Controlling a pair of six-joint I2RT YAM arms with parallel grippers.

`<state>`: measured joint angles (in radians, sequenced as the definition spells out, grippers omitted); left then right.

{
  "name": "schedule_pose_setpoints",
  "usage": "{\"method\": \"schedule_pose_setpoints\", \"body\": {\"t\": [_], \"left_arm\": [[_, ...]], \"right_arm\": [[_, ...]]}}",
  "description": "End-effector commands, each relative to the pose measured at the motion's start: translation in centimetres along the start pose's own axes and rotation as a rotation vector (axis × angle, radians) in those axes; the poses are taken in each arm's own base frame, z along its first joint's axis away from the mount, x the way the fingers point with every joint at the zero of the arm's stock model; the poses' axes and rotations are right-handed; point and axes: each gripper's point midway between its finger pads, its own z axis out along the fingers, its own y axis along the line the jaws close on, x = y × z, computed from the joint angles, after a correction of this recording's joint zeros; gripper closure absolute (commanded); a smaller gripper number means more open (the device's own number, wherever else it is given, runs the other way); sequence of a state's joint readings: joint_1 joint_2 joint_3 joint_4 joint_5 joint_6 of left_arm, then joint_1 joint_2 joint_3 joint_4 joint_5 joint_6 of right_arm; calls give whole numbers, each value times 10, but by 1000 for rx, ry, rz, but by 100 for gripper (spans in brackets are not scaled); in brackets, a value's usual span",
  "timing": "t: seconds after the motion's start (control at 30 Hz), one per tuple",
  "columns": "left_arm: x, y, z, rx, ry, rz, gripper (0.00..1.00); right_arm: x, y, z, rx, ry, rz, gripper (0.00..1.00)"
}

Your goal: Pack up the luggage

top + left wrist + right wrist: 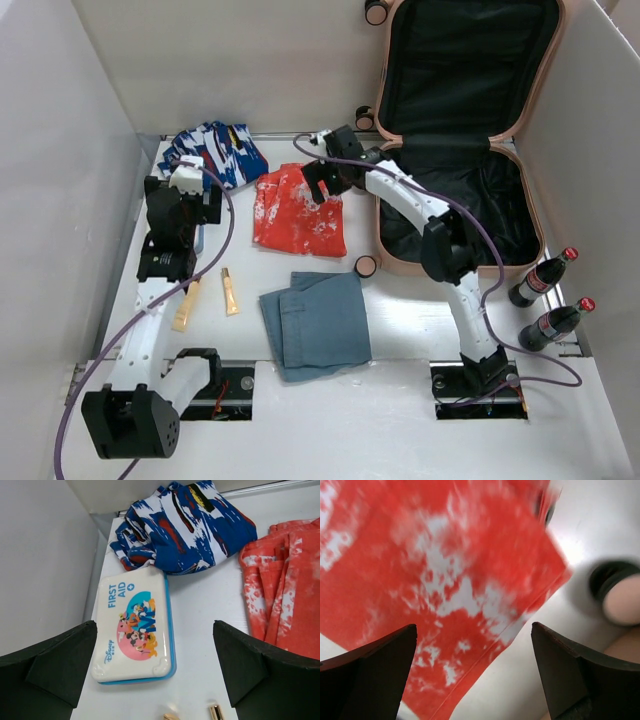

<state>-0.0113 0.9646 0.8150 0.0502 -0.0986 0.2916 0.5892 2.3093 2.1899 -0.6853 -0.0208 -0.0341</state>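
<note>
Two halves of the luggage (495, 195) gape open at the far right of the table (400, 330). One half lies flat, the other is raised behind it, and both show black lining. One wheel (366, 266) sits at its near left corner.

Folded denim (318, 325) lies in the middle of the table, nearer the arm bases. Beyond it is a red cloth (298, 215) with white blotches, just left of the luggage. A blue, white and red cloth (222, 150) is bunched at the far left, against the back wall.

The right gripper (322, 185) hangs over the red cloth's far right corner. Its wrist view shows the jaws spread wide with nothing between them, only blurred cloth below. The left gripper (155, 630) is likewise wide apart and holds nothing. It is poised above a first-aid box (135, 625) that lies just short of the blue cloth.

Two dark bottles (543, 277) with red caps stand at the right edge, near the luggage's near right corner. Two small tubes (230, 292) lie left of the denim, beside the left arm.
</note>
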Motion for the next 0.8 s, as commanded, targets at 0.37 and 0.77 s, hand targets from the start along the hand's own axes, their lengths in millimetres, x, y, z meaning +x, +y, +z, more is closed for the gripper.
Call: {"method": "schedule_pose_setpoints", "body": {"t": [0.37,0.77], "left_arm": [[4,-30,-14,146,-35,-79,0],[-11,-59,-7,317,-102,-97,0]], "right_arm": [[-16,14,-58,-16,-84,122,0],[24,-99,-279,320,-3,168,0]]}}
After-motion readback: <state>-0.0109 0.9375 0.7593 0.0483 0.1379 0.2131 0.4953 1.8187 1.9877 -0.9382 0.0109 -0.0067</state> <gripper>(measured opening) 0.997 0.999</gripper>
